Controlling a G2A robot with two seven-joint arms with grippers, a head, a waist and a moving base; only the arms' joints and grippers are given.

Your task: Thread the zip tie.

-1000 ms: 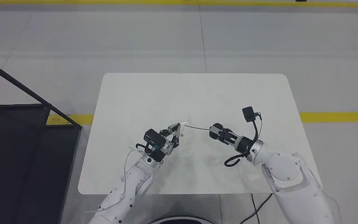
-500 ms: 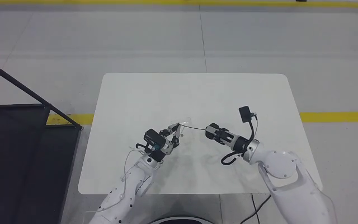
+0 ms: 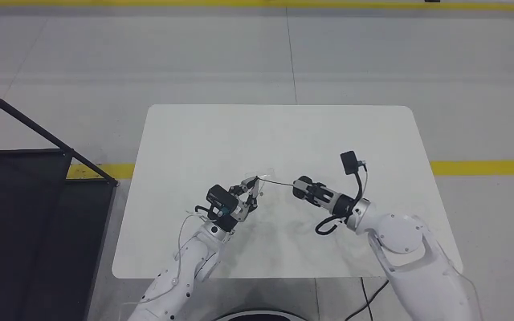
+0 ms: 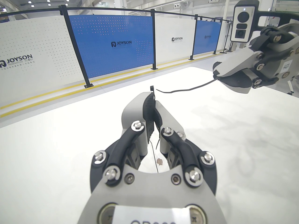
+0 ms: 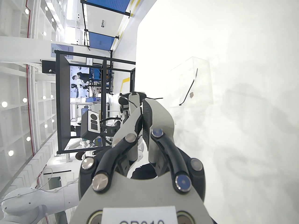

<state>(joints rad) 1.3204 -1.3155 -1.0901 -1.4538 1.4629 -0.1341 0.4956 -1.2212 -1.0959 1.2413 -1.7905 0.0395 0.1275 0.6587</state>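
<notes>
1. Presently, top view: finds left gripper and right gripper tip to tip, near each other, over the middle of the table. Sees zip tie as a thin dark line bridging the gap between them. Notes both forearms angled inward from the near edge.

2. Left wrist view: records left gripper pinched fully closed on the tie's head end, with head standing just proud of the pads. Traces strap from the closed right gripper to a free tip just beside the head, apparently not yet through it. Judges step in hand as lining the tip up with the head's slot. Expects next move to call for a short, straight advance of the right gripper with the left held steady. Flags the strap's sag as a risk of the tip glancing off.

3. Right wrist view: records right gripper clamped shut, a short black length of strap showing past its fingertips. Judges wrist rolled onto its side, going by the table standing on edge. Logs clear box on the table beyond the fingertips, with a loose black tie lying inside.
</notes>
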